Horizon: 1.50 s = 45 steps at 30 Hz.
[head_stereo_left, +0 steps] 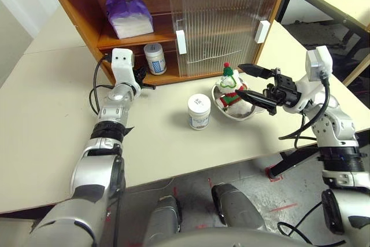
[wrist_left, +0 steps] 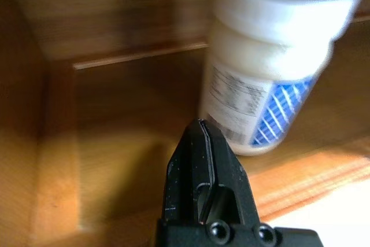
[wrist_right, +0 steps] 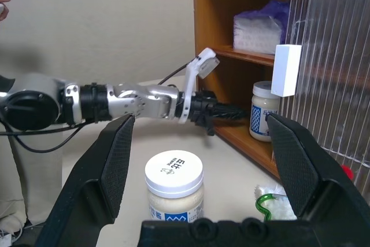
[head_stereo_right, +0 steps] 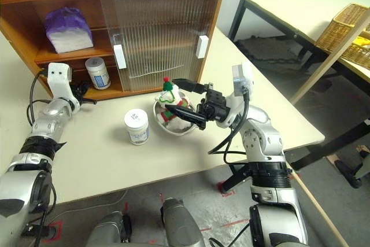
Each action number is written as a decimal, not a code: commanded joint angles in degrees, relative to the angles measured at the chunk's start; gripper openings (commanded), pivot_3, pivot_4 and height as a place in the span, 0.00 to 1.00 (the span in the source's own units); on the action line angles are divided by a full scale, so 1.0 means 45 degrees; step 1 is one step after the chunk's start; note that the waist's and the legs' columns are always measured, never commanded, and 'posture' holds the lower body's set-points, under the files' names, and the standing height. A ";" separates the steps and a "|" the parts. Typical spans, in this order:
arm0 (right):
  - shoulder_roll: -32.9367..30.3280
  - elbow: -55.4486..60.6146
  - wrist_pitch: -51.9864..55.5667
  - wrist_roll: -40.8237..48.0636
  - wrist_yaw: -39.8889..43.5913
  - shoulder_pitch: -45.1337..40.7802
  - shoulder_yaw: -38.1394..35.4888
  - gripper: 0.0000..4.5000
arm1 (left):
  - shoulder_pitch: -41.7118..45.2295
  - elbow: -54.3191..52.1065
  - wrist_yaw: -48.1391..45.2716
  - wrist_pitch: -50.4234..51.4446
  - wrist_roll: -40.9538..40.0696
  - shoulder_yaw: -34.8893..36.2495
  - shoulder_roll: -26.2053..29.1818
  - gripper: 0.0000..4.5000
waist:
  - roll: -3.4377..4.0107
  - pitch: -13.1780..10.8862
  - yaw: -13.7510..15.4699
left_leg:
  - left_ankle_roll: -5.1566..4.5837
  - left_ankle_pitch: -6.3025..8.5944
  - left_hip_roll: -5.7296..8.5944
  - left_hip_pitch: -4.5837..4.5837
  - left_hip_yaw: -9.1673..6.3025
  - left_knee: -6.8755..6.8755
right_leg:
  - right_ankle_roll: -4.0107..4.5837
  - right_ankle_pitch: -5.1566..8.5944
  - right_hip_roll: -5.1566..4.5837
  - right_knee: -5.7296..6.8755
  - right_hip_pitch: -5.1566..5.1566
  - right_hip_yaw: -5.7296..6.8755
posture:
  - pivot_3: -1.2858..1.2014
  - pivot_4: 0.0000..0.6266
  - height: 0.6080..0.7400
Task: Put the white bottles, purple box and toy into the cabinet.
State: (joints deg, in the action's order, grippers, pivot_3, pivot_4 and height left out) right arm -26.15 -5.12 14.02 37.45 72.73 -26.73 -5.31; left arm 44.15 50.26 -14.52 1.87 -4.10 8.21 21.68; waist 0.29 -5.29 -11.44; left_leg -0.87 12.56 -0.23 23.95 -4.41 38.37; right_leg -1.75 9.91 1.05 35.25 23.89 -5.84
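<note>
Beige table [head_stereo_left: 52,120] carries cabinet [head_stereo_left: 75,4], white bottle [head_stereo_left: 199,111], steel bowl [head_stereo_left: 250,112]

Bottle in cabinet [wrist_left: 272,67]: blurred in left wrist view, lid cut by picture's top edge, label text unreadable. Toy [head_stereo_left: 230,88]: lower body sunk in steel bowl [head_stereo_left: 226,111], partly masked by right gripper [head_stereo_left: 250,82] fingers; in right wrist view only scrap at picture's bottom edge. Cabinet [head_stereo_left: 75,13] top corners cut by frame; interior behind ribbed doors [head_stereo_left: 222,21] indistinct. Purple box [wrist_right: 260,24] in full view left of ribbed doors.
</note>
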 commanded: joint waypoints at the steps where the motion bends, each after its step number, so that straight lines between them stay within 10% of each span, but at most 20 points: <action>1: -0.0015 0.0056 -0.0111 -0.0149 -0.0019 -0.0015 0.0066 1.00 | 0.0515 0.1060 0.0357 -0.0410 0.0318 -0.0090 0.0037 0.01 | 0.0000 0.0000 -0.0006 | 0.0000 0.0000 0.0000 0.0000 0.0000 0.0000 | -0.0001 0.0000 -0.0001 0.0000 0.0000 -0.0001 | 0.40 0.14 1.00; 37: -0.0190 0.0578 -0.0110 -0.0027 -0.0279 0.0456 -0.0104 1.00 | 0.0706 0.2043 -0.1131 -0.1848 0.0335 -0.0139 -0.0238 0.01 | 0.0004 0.0007 -0.0883 | -0.0043 -0.0030 0.0072 0.0014 0.0101 0.0040 | -0.0059 -0.0002 0.0005 -0.0004 -0.0033 0.0018 | 0.39 0.12 1.00; 45: -0.0206 0.0192 -0.0087 -0.0146 0.0091 0.0240 0.0175 1.00 | -0.4416 -0.4489 -0.4984 -0.0543 -0.2603 0.0601 0.0327 0.52 | -0.0001 0.0018 -0.0944 | -0.0014 -0.0012 0.0098 0.0023 0.0089 0.0037 | -0.0068 0.0005 0.0028 0.0003 -0.0030 0.0025 | 0.40 0.13 1.00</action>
State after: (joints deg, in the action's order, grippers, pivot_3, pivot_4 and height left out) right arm -26.99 -3.66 13.71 37.26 72.32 -25.27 -5.23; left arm 26.60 34.59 -33.14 -2.87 -13.54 10.61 22.28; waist 0.28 -5.21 -15.69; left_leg -0.88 12.54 0.20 24.05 -4.02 38.54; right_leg -2.06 9.94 1.18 35.27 23.76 -5.73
